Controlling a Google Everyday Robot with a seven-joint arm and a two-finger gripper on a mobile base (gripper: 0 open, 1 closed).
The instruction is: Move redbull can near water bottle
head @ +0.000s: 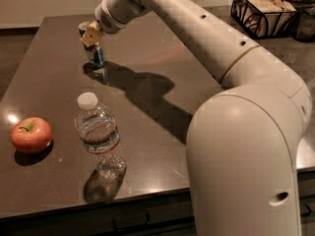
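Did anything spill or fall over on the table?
No, nothing stands out. The bottle stands upright, the apple sits left of it, and no spill shows on the table. The end effector is at the can, at the far side.

Arm [197, 28]: off-white, smooth rounded shell; small dark holes spaced along the upper link; thin tan seam ring before the elbow.
Shoulder housing [241, 156]: large, bulbous, off-white; one dark oval recess low down.
Gripper [92, 36]: tan, on a ribbed white wrist, over the table's [49, 82] far left.
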